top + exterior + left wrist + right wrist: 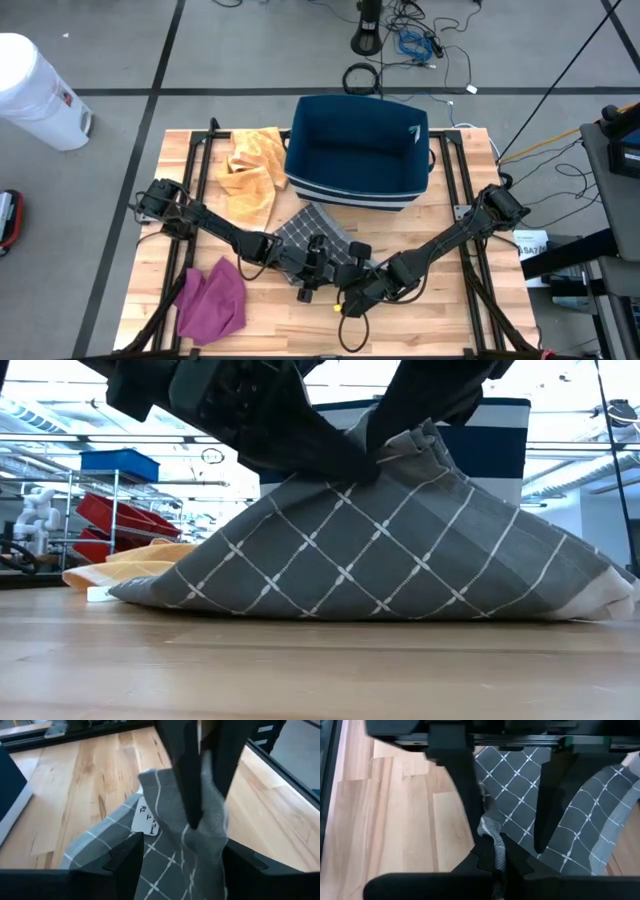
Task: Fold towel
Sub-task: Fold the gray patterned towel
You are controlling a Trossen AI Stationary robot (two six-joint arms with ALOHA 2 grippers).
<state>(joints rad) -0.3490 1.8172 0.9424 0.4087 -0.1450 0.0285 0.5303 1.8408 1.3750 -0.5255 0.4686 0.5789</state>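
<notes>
The grey towel with white checks [312, 232] lies at the table's middle, just near of the blue bin. In the low view the towel [380, 550] stands pulled up into a tent, its lower edges on the wood. My right gripper [494, 851] [352, 280] comes from the right and is shut on the towel's peak. My left gripper [182, 857] [312, 264] comes from the left and is open. Its two fingers stand on either side of the raised cloth, and I cannot tell whether they touch it. A white label [146, 818] shows on the towel. My right gripper pinches a bunched ridge of the towel [489, 829] between its two fingers, several layers gathered together. The fingers [186, 780] slant down onto it from above. The pinched part forms the peak [378, 458], and the cloth slopes down taut to its edges [560, 605] on the table.
A blue bin [358, 150] stands at the far middle of the table. An orange towel [250, 170] lies crumpled at far left and a magenta cloth [212, 298] at near left. Bare wood [450, 310] shows at near right.
</notes>
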